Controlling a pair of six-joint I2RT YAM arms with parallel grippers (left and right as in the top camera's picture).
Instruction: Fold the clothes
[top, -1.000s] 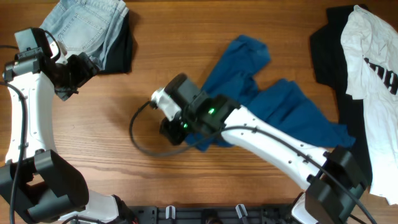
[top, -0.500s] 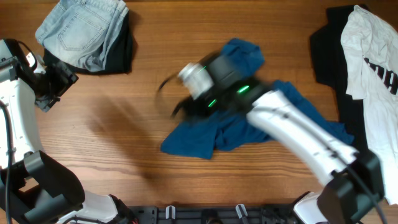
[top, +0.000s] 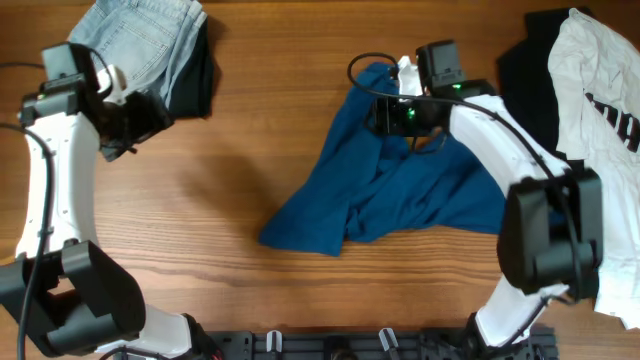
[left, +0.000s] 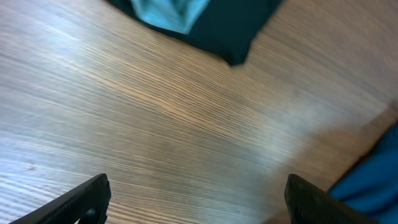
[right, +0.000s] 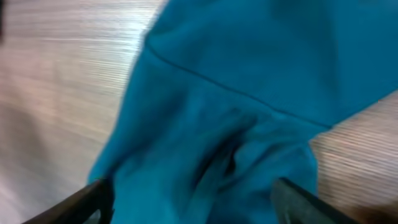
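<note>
The deep-blue shirt (top: 400, 195) lies crumpled and spread across the middle of the wooden table (top: 220, 170), one end reaching toward the near edge on the left of centre and another bunched up toward the far side. The right pincer (right: 193, 200) hangs over that far, bunched part. Its fingers (right: 78, 202) stand wide apart with rumpled blue cloth and a seam line below them, and nothing is pinched between them. The right arm stretches from the near right corner across the shirt to get there. The left pincer (left: 202, 199) is also wide, its two tips at the lower corners of the left wrist view with only bare wood between them. It sits near the far left of the table, just beside a pile of pale denim (top: 140, 40) that rests on a black piece (top: 195, 80), and touches neither. An edge of the blue shirt shows at the lower right of the left wrist view. At the far right a white tee (top: 600, 150) with black print lies on top of a black garment (top: 525, 85), well apart from both pincers.
</note>
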